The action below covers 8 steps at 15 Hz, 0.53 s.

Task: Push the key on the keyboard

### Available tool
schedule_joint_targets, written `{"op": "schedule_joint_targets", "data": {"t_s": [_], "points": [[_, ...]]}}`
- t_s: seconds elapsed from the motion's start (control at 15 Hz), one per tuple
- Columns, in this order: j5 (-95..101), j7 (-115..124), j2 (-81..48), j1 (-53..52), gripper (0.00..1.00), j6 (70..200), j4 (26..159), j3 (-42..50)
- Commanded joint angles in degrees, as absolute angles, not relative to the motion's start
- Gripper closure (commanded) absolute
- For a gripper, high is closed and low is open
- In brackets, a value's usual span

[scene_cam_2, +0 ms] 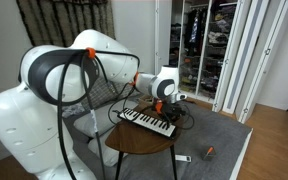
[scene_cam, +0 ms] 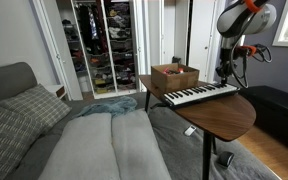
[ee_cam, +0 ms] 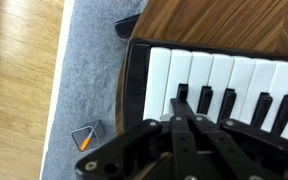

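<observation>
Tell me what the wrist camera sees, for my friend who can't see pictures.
The robot's dark tool, fingers closed together, points at the black and white keys at one end of a keyboard on a brown wooden table. To the left lie grey carpet, with a small grey and orange object on it, and a wood floor.

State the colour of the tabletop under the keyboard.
Dark brown; the tabletop shows best in an exterior view.
</observation>
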State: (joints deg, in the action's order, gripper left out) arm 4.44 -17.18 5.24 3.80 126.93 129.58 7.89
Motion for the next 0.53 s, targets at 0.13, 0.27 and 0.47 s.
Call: {"op": "schedule_joint_targets", "data": {"t_s": [0.13, 0.27, 0.47], "points": [[2.6, -19.9, 3.6, 4.1, 1.00, 127.8, 128.5, 7.4], [2.6, -20.3, 3.3, 4.1, 1.00, 127.7, 128.5, 7.4], [2.5, -20.5, 3.4, 4.1, 1.00, 127.6, 128.5, 7.5]]}}
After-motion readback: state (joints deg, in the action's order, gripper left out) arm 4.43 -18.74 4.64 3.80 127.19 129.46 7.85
